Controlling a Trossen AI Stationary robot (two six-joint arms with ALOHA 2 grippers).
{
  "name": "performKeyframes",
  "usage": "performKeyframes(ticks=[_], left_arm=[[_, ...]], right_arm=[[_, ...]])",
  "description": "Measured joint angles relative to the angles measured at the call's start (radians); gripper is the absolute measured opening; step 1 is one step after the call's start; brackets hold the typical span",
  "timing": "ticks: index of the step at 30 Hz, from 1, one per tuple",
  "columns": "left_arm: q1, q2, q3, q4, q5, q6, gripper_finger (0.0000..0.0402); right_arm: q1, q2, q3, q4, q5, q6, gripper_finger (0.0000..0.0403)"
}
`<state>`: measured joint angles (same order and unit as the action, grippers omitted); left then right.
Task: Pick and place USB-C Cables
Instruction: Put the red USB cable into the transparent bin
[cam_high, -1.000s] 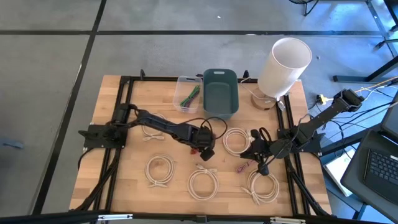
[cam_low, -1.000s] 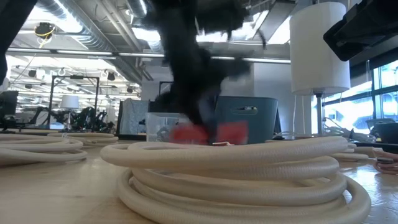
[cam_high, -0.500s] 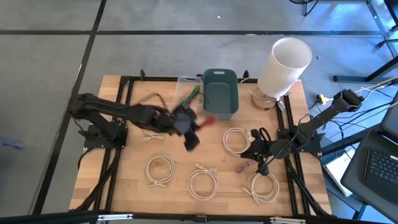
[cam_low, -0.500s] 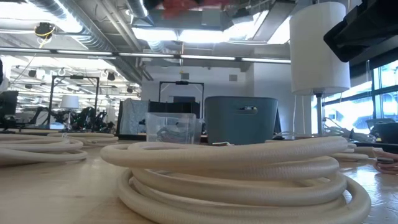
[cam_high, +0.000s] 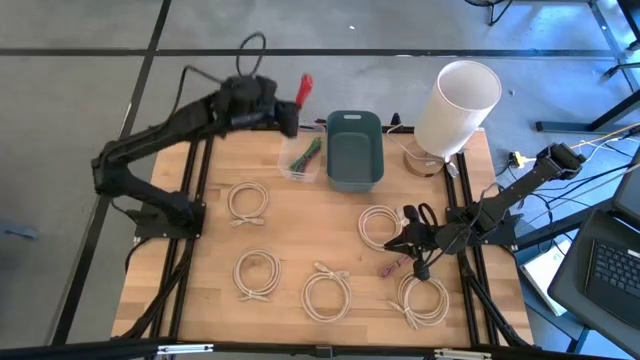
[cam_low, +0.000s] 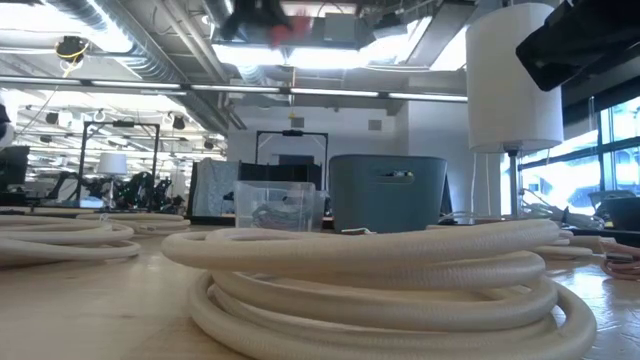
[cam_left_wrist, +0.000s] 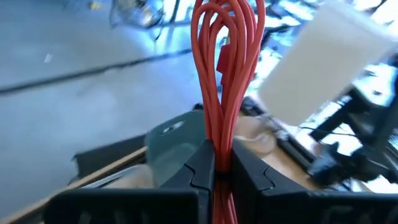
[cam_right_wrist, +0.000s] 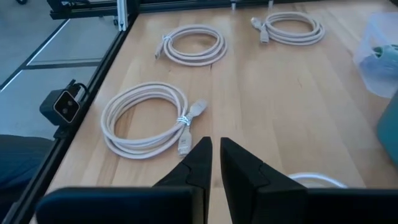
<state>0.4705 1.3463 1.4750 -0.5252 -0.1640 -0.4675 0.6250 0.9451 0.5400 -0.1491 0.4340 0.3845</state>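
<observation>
**Red bundle up high, drop still to come**

Left gripper (cam_left_wrist: 219, 168): jaws clamped tight on the red cable bundle (cam_left_wrist: 225, 74), loops standing straight up out of the pinch. In the high view the left gripper (cam_high: 290, 112) hangs past the worktop's (cam_high: 200, 300) far edge, just beside the clear plastic bin (cam_high: 300, 155) w/ the green bundle (cam_high: 306, 153) in it, and the grey-green bin (cam_high: 354, 150) next along.

My read: step in hand is the carry to a bin. To do it well, bring the bundle back over the worktop and centre it above the clear bin's mouth before opening. Loops are long and floppy, so lower first, else they may catch the rim and tip out. Which bin is meant, can't tell for sure; the green one's company suggests the clear one.

Right gripper (cam_right_wrist: 214, 158) waits low over the worktop's right side, jaws nearly together, nothing in them. White coils (cam_high: 258, 273) lie spread on the worktop, a purple bundle (cam_high: 389, 268) near the right arm.
</observation>
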Motion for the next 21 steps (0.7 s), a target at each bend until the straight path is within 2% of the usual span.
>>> performKeyframes(ticks=[4, 9, 14, 21], left_arm=[[0.101, 0.092, 0.0, -0.025, 0.103, -0.036, 0.002], [0.135, 0.237, 0.0, -0.032, 0.163, -0.042, 0.002], [0.155, 0.369, 0.0, -0.053, 0.168, -0.029, 0.002], [0.185, 0.482, 0.0, -0.15, 0.14, -0.054, 0.0019]], right_arm=[[0.0, 0.0, 0.0, -0.001, 0.018, -0.003, 0.0037], [0.0, 0.0, 0.0, -0.005, 0.019, -0.007, 0.0037], [0.0, 0.0, 0.0, -0.013, 0.018, -0.003, 0.0037], [0.0, 0.0, 0.0, -0.014, 0.018, -0.003, 0.0037]])
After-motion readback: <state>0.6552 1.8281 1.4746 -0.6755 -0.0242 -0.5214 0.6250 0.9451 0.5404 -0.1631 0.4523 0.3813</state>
